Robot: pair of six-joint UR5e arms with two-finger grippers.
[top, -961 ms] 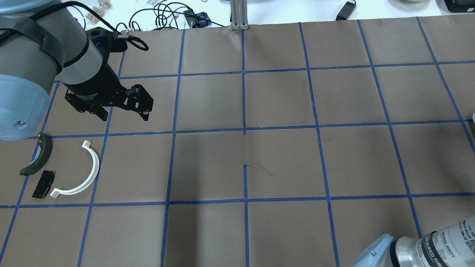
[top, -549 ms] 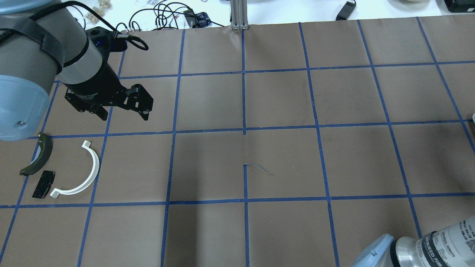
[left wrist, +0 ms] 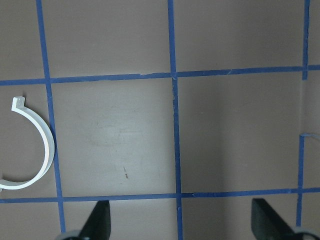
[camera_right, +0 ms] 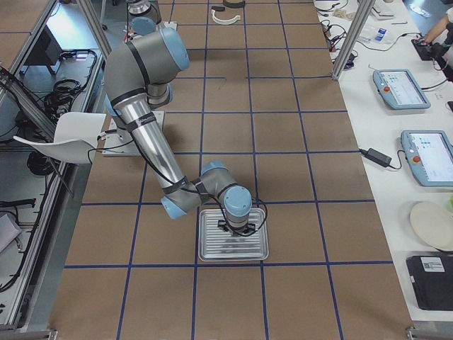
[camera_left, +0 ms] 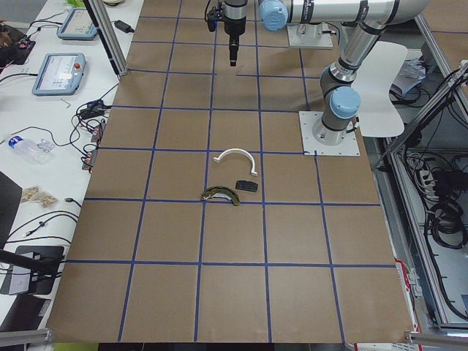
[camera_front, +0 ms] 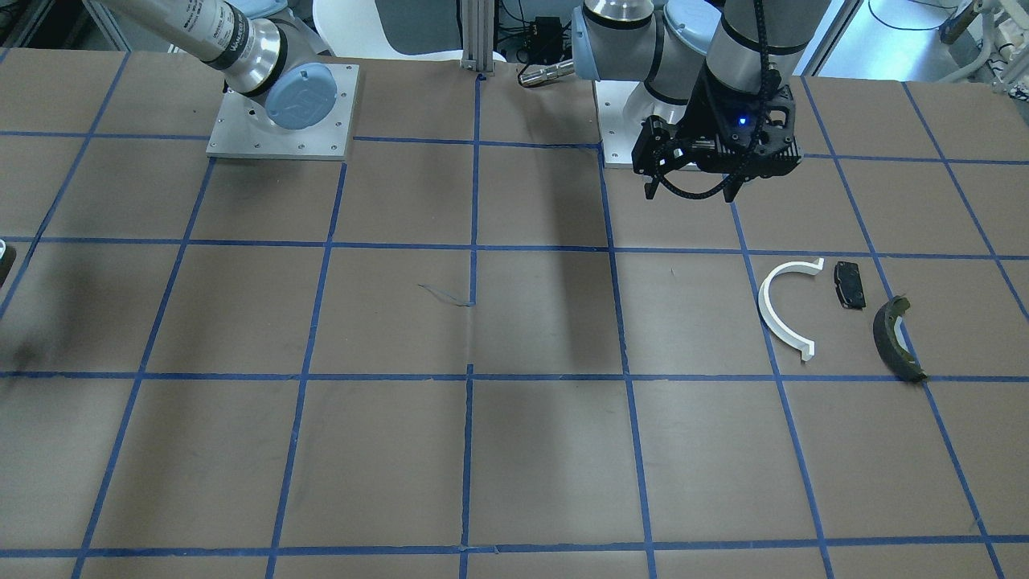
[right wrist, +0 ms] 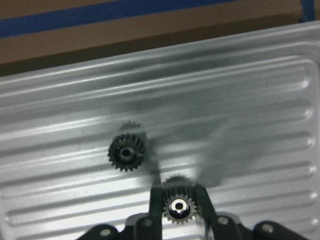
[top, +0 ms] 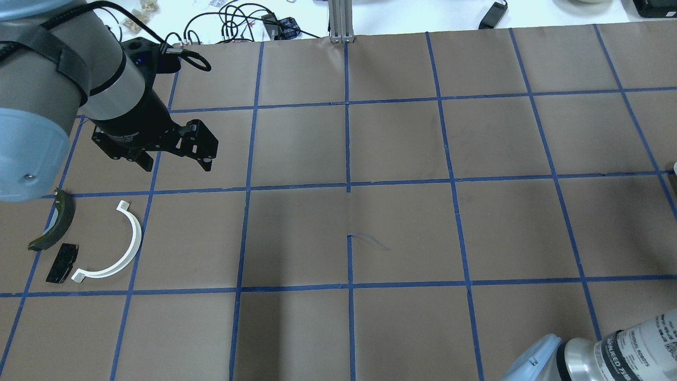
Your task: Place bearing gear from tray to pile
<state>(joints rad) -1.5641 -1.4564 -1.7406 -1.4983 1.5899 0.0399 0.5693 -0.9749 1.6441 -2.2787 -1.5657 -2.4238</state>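
Observation:
In the right wrist view my right gripper (right wrist: pixel 178 200) is shut on a small dark bearing gear (right wrist: pixel 178 207) just over the ridged metal tray (right wrist: pixel 250 100). A second gear (right wrist: pixel 126 151) lies on the tray to its left. The tray (camera_right: pixel 233 256) also shows in the exterior right view, under the right gripper (camera_right: pixel 237 227). The pile lies at the table's left: a white half-ring arc (top: pixel 124 243), a black pad (top: pixel 62 263) and an olive brake-shoe piece (top: pixel 53 222). My left gripper (top: pixel 176 165) is open and empty, hovering beyond the pile.
The table is brown paper with a blue tape grid (top: pixel 348 188). Cables (top: pixel 238 21) and an aluminium post (top: pixel 341 21) stand at the far edge. The white arc also shows at the left of the left wrist view (left wrist: pixel 42 145).

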